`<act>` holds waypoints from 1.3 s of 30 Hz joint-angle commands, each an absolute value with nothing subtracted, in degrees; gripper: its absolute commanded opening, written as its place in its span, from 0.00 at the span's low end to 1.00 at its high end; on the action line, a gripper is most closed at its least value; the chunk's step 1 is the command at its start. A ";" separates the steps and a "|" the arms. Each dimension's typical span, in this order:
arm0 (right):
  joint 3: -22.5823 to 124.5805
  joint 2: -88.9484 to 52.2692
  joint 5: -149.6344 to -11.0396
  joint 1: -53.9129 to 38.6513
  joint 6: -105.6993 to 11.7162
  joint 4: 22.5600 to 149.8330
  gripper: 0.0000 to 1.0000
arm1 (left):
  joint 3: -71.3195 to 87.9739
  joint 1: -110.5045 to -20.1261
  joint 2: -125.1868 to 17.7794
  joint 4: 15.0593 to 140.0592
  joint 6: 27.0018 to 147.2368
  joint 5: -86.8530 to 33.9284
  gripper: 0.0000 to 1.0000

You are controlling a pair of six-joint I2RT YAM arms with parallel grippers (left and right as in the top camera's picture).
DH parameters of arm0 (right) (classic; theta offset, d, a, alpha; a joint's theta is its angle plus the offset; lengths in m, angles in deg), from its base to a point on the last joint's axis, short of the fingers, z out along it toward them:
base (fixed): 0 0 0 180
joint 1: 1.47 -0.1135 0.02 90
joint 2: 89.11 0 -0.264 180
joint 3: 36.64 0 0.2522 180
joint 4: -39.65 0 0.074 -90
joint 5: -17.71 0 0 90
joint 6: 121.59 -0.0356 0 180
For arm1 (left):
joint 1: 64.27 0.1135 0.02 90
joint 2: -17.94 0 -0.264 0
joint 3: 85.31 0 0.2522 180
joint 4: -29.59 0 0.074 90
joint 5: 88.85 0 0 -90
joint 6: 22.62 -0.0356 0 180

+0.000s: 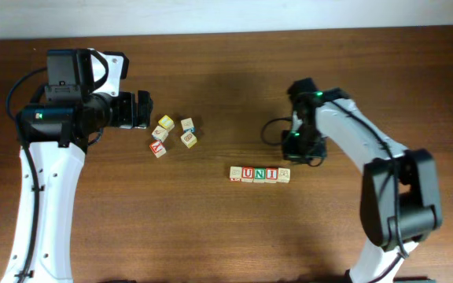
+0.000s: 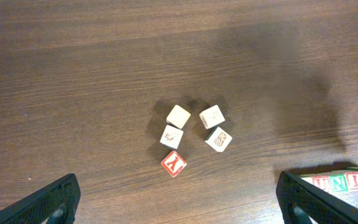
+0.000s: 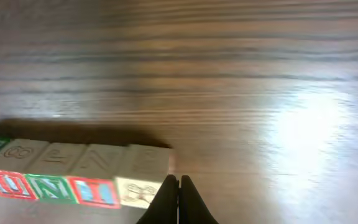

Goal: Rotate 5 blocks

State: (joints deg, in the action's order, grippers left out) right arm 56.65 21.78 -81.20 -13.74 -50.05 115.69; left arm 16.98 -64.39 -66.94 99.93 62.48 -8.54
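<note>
Overhead view. The five blocks (image 1: 259, 174) lie in one straight row, face to face, just toward 5 o'clock from the middle of the table (image 1: 211, 236). Reading from the 9 o'clock end I see a pale tan block (image 1: 235, 173), the red-framed "U" (image 1: 248, 173), the green "N" (image 1: 259, 174), the red "I" (image 1: 271, 174) and a second pale tan block (image 1: 284, 174). All five sit flat on the wood, letters upward.

Right wrist view. The row enters from the 8 o'clock corner, and the second pale block is nearest the right gripper (image 3: 179, 186). Its two fingers (image 3: 171, 202) are pressed together with nothing between them, the tips just beside that block's lower outer corner. I cannot tell whether they touch it. Overhead, this gripper stands at 1 o'clock from the row's end.

Surroundings. At 10 o'clock from the row, well apart from it, I see a loose cluster of five cubes. They include the red "Y" cube (image 1: 158, 149) at the cluster's 7 o'clock edge and the yellow-faced cube (image 1: 166, 123) at its 11 o'clock edge. The left gripper (image 1: 142, 110) hovers just toward 10 o'clock from this cluster. In the left wrist view its fingers (image 2: 51, 202) are spread wide and hold nothing, with the cluster above the gap.
</note>
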 commanded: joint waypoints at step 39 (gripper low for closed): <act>55.14 24.90 -83.56 -22.94 -50.53 105.00 0.05 | 17.97 -64.21 -67.13 100.04 63.00 -9.37 0.99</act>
State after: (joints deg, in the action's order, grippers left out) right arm 54.49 24.12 -82.95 -22.64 -49.85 104.24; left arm 16.98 -64.39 -66.94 99.95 62.50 -8.54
